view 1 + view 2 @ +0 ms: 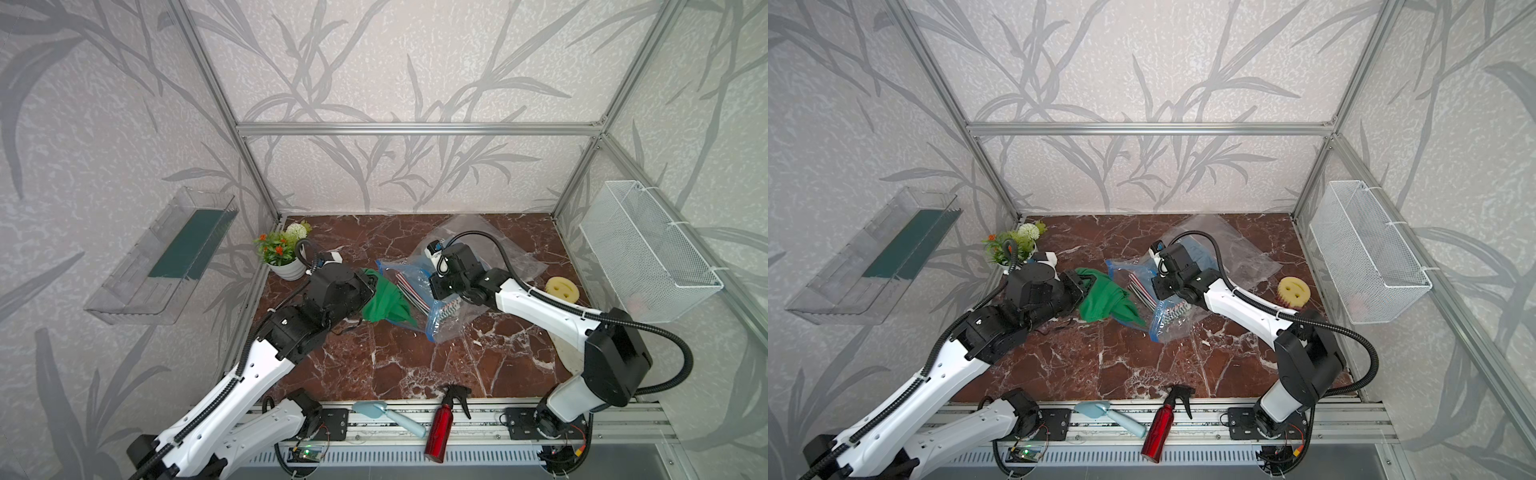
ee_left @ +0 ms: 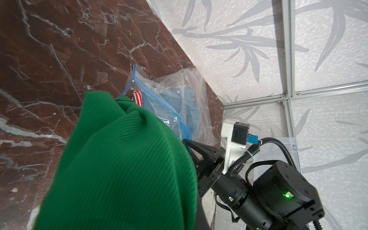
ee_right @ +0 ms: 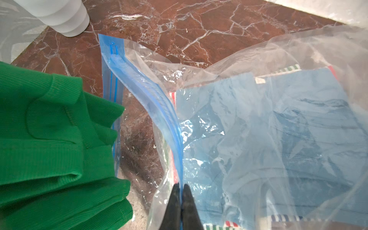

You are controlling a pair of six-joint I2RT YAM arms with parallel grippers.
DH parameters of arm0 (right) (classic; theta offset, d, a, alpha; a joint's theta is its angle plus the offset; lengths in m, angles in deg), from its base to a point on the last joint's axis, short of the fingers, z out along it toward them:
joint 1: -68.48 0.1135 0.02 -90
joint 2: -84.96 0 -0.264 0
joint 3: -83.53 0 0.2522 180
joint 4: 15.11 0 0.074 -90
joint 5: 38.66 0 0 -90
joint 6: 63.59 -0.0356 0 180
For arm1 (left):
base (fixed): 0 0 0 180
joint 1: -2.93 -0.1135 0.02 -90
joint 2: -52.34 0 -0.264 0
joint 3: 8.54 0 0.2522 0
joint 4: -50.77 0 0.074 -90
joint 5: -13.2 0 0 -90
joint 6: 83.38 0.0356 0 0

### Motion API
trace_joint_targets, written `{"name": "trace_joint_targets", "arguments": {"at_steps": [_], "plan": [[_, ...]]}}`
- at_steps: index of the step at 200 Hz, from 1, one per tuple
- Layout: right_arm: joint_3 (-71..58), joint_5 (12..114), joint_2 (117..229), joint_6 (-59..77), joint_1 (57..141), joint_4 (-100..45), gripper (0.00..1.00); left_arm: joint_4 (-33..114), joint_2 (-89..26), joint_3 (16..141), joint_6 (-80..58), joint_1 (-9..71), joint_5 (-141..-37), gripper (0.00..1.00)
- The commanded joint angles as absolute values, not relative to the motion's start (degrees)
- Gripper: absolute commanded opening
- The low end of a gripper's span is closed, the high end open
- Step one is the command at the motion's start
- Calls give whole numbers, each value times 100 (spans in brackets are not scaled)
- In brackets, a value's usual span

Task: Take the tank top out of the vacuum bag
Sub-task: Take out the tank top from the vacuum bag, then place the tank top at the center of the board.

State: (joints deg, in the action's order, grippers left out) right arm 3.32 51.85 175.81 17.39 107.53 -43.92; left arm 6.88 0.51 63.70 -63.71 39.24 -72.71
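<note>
the right wrist view is showing the right end effector [image 3: 180,188] pinching the blue zip strip [image 3: 143,87] of the vacuum bag [image 1: 515,257], which is lying clear and crinkly mid-table [image 1: 395,357], toward the far edge. the green tank top [image 1: 384,307] is hanging bunched from the clamped left end effector [image 1: 1079,284], hiding its tips in the left wrist view. blue cloth [image 3: 278,129] is showing inside the bag.

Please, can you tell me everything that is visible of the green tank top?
The green tank top is ribbed knit cloth with stitched hems, bunched in folds. The left pincer is shut on one end, and the cloth drapes from it down toward the marble table. Its lower tip overlaps the blue zip edge of the vacuum bag; it appears to be outside the bag.
</note>
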Motion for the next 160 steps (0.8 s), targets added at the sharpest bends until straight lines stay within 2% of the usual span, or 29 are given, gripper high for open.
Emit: {"name": "trace_joint_targets", "arguments": {"at_steps": [1, 65, 160], "plan": [[145, 5190, 17649, 1735, 10726, -4517, 0, 582, 204, 6705, -6249, 3907, -6813, 0], [133, 5239, 17614, 1766, 10729, -4548, 0, 301, 16, 7187, -5680, 3782, -6366, 0], [188, 5375, 17591, 1780, 10725, -4558, 0, 504, -279, 7155, -5162, 2450, -7222, 0]]}}
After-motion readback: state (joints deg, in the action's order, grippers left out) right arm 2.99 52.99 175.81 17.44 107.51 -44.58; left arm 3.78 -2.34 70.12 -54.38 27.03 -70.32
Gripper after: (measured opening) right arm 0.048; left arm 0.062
